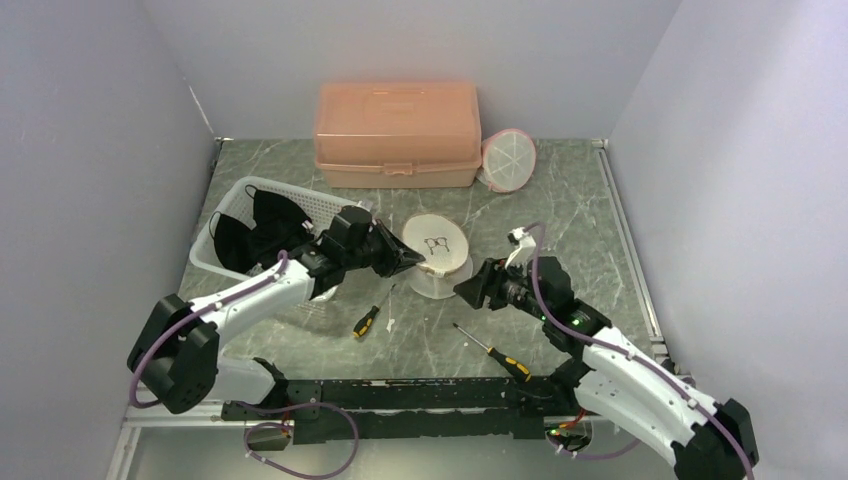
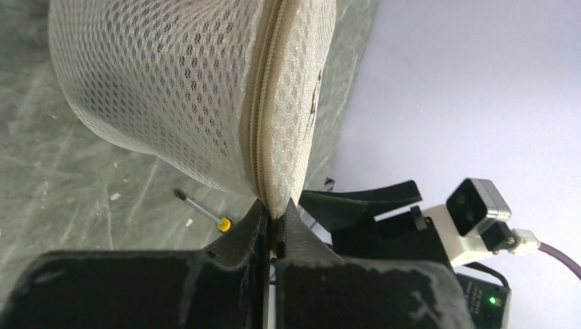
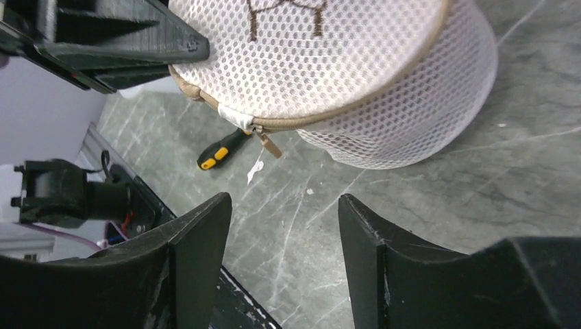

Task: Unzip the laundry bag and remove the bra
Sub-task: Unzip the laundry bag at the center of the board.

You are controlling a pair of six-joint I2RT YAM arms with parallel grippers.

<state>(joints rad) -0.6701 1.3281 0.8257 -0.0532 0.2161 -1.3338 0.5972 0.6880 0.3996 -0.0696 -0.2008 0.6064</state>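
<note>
The left arm stretches from its base at the near left to the middle of the table (image 1: 560,220). There the left gripper (image 2: 274,209) has its fingers pressed together on the zippered seam at the rim of the round mesh laundry bag (image 2: 178,89), pinching the fabric. The right arm reaches in low from the near right, and the right gripper (image 3: 284,205) points at the bag's side with its fingers spread, holding and touching nothing, while the zipper pull (image 3: 268,144) hangs from the seam just beyond them.
</note>
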